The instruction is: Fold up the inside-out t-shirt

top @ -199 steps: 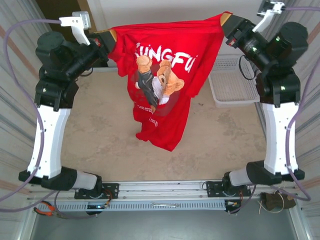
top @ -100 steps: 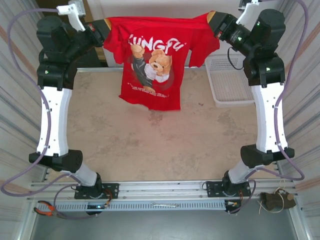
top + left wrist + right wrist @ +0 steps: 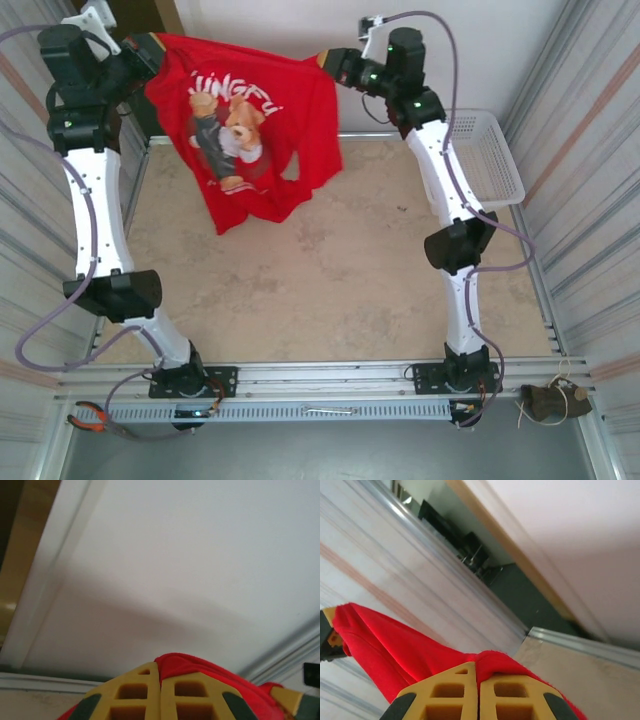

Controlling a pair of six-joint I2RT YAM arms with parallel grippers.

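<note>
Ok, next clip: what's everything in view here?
t-shirt: one, red with a bear print, hanging over the far left of the table.
basket: one, white mesh, far right of the table.
pliers: one pair, orange handles, near-left rail.
table: one, beige.
left pincer: one, yellow fingers, shut on the t-shirt, far left.
right pincer: one, yellow fingers, shut on the t-shirt, far centre.

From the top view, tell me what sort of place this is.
Probably a small robot test cell: two arms bolted to a rail, ribbed walls close on both sides, pliers by the rail.
</note>
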